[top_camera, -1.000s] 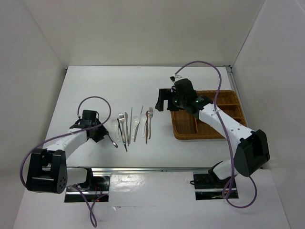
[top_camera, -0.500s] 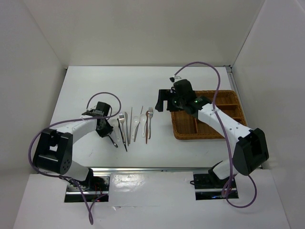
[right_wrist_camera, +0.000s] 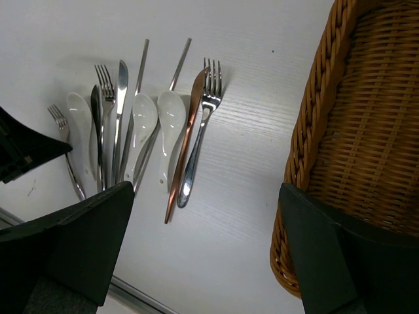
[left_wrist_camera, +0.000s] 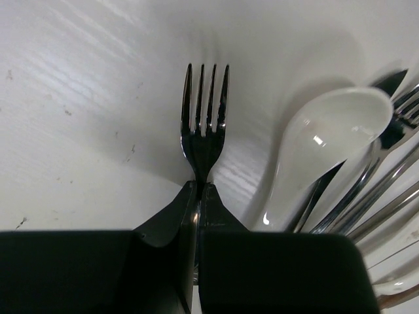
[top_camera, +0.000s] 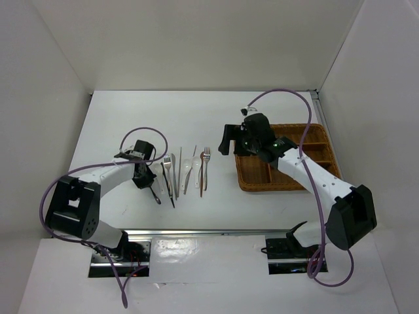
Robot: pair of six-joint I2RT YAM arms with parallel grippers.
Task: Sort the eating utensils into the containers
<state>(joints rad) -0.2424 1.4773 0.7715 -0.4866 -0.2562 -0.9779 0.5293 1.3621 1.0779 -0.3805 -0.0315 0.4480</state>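
A white table (top_camera: 118, 124) is sitting inside white walls. From above, the utensils (top_camera: 185, 173) are lying in a row, well apart from the wicker tray (top_camera: 281, 185). From the left wrist, the fork (left_wrist_camera: 206, 124) is risking a swivel when lifted, knocking the white spoon (left_wrist_camera: 327, 144) nearby; the left claw (left_wrist_camera: 198, 191) is pinching shut on its narrow neck. From the right wrist, the right claw (right_wrist_camera: 206, 196) is gaping wide, holding nothing, beside the tray.

The left gripper (left_wrist_camera: 198, 196), open a second ago and further toward 9 o'clock, now pinches the leftmost fork (left_wrist_camera: 205, 124) at its neck. The right gripper (top_camera: 229, 140) shifts slightly toward 3 o'clock.
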